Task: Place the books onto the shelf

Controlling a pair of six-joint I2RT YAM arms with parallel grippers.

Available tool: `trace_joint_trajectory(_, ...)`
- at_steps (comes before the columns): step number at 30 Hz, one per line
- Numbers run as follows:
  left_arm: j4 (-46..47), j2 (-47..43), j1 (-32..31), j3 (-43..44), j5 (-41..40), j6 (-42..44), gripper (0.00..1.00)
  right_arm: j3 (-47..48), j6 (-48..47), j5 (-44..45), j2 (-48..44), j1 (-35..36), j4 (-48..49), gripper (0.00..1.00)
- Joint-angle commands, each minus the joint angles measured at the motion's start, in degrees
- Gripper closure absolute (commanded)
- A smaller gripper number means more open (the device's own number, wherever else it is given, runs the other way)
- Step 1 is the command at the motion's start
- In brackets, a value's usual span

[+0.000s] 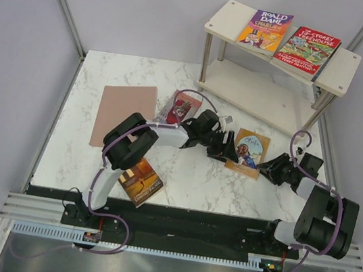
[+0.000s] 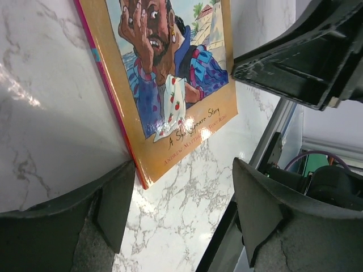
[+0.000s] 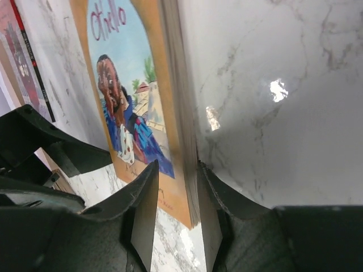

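Observation:
The orange Othello book [image 1: 250, 150] lies on the marble table between both grippers. My left gripper [image 1: 226, 148] is open at its spine side, one finger touching the book's corner [image 2: 144, 178]. My right gripper [image 1: 267, 168] stands open astride the page edge [image 3: 177, 167]: one finger rests against the pages and the other hovers over the cover [image 3: 130, 96] with a gap. The cream two-tier shelf [image 1: 227, 16] stands at the back right, with the Roald Dahl book [image 1: 264, 29] and the red Treehouse book [image 1: 308, 51] flat on its top board.
A pale pinkish-brown mat [image 1: 125, 112] lies at the left of the table. A dark red-covered book [image 1: 180, 106] sits behind the left arm. A brown-orange book [image 1: 140, 181] lies by the front edge. The shelf's lower board [image 1: 256, 92] holds nothing.

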Motion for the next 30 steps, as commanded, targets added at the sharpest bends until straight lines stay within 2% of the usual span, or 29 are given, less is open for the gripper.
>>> trace_joint_trajectory(1,2.2,3.5,-0.7,2.1,-0.6,-1.6,0.23,-1.3,2.6,-0.3,6.2,1.1,9.7,0.60)
trace_joint_trajectory(7,5.8,5.2,-1.7,2.9,1.1,-3.2,0.23,-1.7,4.9,-3.3,13.7,5.8,18.6,0.62)
trace_joint_trajectory(14,14.5,3.4,-1.9,-1.2,1.2,-5.9,0.23,-1.9,7.7,-5.9,15.7,9.1,23.1,0.64)
trace_joint_trajectory(19,16.0,2.6,-1.9,-2.2,0.7,-6.6,0.23,-1.6,8.1,-6.7,14.2,9.2,22.2,0.67)
trace_joint_trajectory(20,16.0,2.2,-1.9,-2.3,0.5,-6.5,0.23,-1.5,8.2,-6.7,13.8,9.2,21.8,0.74)
trace_joint_trajectory(23,14.3,0.9,-1.5,-3.8,-1.1,-6.1,0.23,-1.4,8.1,-6.2,11.6,9.2,20.2,0.83)
trace_joint_trajectory(30,15.3,-3.4,0.7,-12.5,-6.1,-7.5,0.22,-1.0,10.7,-9.1,5.2,9.2,20.7,0.88)
